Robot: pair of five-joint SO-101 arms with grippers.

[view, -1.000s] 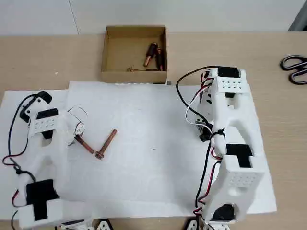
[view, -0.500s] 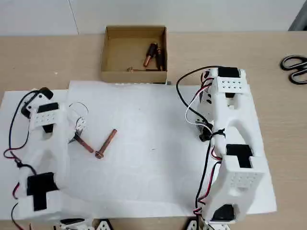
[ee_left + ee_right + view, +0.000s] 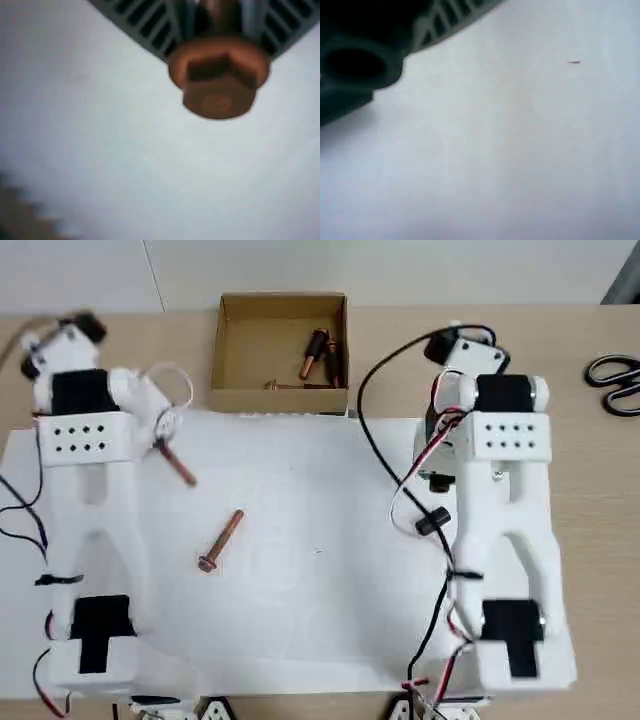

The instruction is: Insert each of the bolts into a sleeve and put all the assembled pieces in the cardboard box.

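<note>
Left gripper (image 3: 165, 435) clamped on a bolt (image 3: 181, 467), far left, clear of the foam sheet (image 3: 330, 600). Shank sticks out free, likely for sleeving. Second bolt (image 3: 220, 540) lies loose just near-right. Cardboard box (image 3: 278, 398), far centre, holds assembled pieces (image 3: 318, 348).
Left wrist: jaws pinch behind the bolt head (image 3: 218, 82).
Right wrist: right gripper (image 3: 357, 62) low over the sheet, can't tell if open or closed.

**Colour rundown: mostly copper and white**

Copper-orange hex-head metal bolt (image 3: 218, 82), same copper on the loose bolt (image 3: 221, 540). White foam sheet (image 3: 320, 620), plain brown cardboard box (image 3: 270, 398), tan wooden table (image 3: 570, 340). White plastic arms (image 3: 90, 500), black motors (image 3: 82, 392). Left gripper (image 3: 220, 11) dark grey, ribbed.
</note>
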